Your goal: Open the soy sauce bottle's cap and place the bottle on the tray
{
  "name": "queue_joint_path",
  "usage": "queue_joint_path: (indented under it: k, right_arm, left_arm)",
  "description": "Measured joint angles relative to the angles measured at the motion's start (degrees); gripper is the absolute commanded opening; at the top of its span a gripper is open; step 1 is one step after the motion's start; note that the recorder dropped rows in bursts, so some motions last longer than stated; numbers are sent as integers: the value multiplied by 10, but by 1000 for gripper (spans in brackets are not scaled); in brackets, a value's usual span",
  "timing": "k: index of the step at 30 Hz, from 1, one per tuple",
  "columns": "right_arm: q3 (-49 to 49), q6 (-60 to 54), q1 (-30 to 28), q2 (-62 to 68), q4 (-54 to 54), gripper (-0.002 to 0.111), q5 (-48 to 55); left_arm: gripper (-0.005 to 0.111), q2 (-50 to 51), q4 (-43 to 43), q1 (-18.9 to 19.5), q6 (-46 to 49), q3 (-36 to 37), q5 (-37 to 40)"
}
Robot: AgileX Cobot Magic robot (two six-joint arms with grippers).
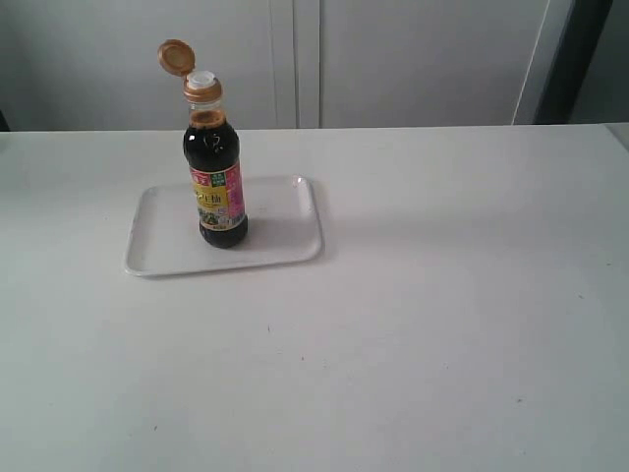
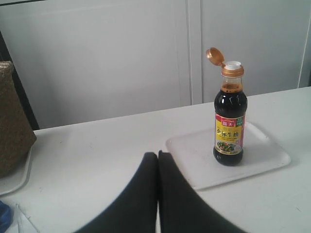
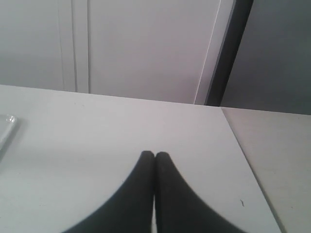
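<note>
The soy sauce bottle (image 1: 217, 187) (image 2: 229, 126) stands upright on the white tray (image 1: 282, 231) (image 2: 194, 155), left of the table's middle. Its copper-orange cap (image 1: 176, 57) (image 2: 213, 55) is flipped back on its hinge, and the white spout (image 1: 201, 79) (image 2: 233, 64) shows. My left gripper (image 2: 158, 154) is shut and empty, well short of the tray, touching nothing. Over bare table my right gripper (image 3: 154, 154) is also shut and empty, with only a corner of the tray (image 3: 6, 125) at that view's edge. Neither gripper appears in the exterior view.
A woven basket (image 2: 12, 121) stands on a white plate (image 2: 19, 177) off to one side in the left wrist view, with something blue (image 2: 4, 216) near it. A table edge or seam (image 3: 248, 165) runs beside my right gripper. White cabinet doors (image 1: 295, 59) stand behind the table.
</note>
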Motion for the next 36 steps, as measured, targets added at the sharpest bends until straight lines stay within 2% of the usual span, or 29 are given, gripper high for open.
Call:
queue_joint_path:
  k: [13, 18, 27, 36]
  right_arm:
    - [0, 0, 0, 0, 0, 0, 0]
    - [0, 0, 0, 0, 0, 0, 0]
    - [0, 0, 0, 0, 0, 0, 0]
    - [0, 0, 0, 0, 0, 0, 0]
  left_arm:
    - [0, 0, -2, 0, 0, 0, -1]
    - [0, 0, -11, 0, 0, 22, -35]
    - [0, 1, -15, 0, 8, 125, -150]
    - [0, 1, -16, 0, 9, 206, -196]
